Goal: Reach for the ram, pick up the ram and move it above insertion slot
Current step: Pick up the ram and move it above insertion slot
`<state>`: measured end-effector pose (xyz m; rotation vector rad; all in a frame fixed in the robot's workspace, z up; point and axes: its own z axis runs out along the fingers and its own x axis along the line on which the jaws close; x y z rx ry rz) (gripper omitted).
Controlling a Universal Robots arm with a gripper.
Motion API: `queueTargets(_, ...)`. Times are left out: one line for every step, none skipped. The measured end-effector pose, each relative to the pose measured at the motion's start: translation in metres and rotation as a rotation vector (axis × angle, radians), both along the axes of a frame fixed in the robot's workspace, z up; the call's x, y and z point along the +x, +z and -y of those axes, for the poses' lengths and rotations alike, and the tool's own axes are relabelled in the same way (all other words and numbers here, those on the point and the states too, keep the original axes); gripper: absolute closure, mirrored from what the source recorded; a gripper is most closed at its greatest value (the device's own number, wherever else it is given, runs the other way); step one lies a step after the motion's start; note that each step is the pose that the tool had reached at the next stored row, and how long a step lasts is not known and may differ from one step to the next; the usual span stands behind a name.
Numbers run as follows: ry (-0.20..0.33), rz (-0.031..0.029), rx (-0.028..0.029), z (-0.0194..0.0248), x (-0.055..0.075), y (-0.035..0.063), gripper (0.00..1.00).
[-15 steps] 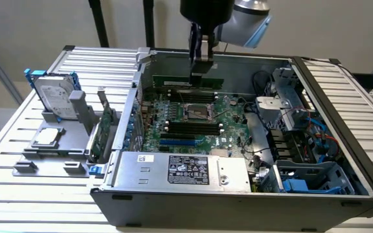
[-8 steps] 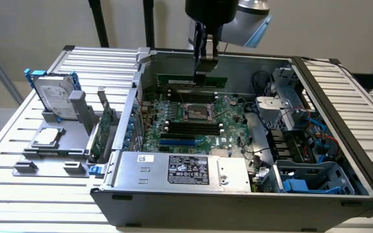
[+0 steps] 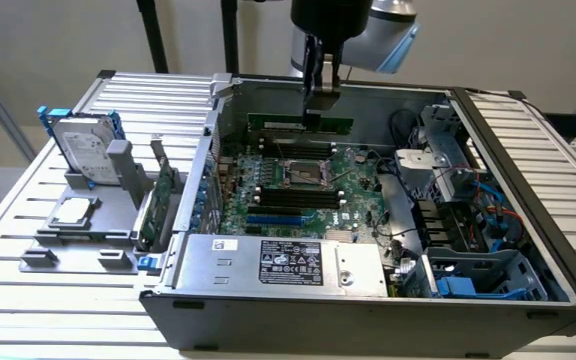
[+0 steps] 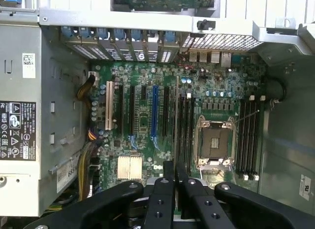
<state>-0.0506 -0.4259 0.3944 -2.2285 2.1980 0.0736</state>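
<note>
On the worktop (image 3: pixel 28 225) at the exterior view's left stands 1 hard drive (image 3: pixel 86 154). Right of it, over the open case's (image 3: pixel 368 315) far motherboard (image 3: pixel 298 187) slots (black, empty), the gripper (image 3: pixel 323 101) jaws pinch the ram (image 3: pixel 300 122).

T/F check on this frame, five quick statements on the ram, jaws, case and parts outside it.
1. The gripper holds the ram with its jaws shut on it. True.
2. The ram lies on the table outside the case. False: it hangs over the motherboard inside the open case.
3. The ram is fully seated in a slot. False: it is above the board, in the jaws.
4. A hard drive stands in a holder at the exterior view's left. True.
5. The CPU socket carries a heatsink. False: it is bare.
</note>
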Motion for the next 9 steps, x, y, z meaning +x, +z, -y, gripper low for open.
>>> queueTargets(-0.001,-0.0001,-0.0001,-0.0013,0.0003,-0.0002,0.87)
queueTargets(-0.002,-0.0001,-0.0001,-0.0027,0.0006,-0.0003,0.87)
queueTargets(-0.002,-0.0001,-0.0002,-0.0039,0.001,-0.0003,0.87)
queueTargets(-0.002,-0.0001,-0.0002,-0.0045,0.0012,-0.0002,0.87)
queueTargets(-0.002,-0.0001,-0.0001,-0.0045,0.0012,-0.0003,0.87)
queueTargets(-0.003,0.0,0.0001,-0.0045,0.0012,-0.0003,0.87)
queueTargets(-0.003,0.0,0.0004,-0.0046,0.0012,-0.0003,0.87)
queueTargets(-0.003,-0.0001,0.0005,-0.0046,0.0012,-0.0003,0.87)
queueTargets(-0.003,0.0,0.0005,-0.0046,0.0012,-0.0003,0.87)
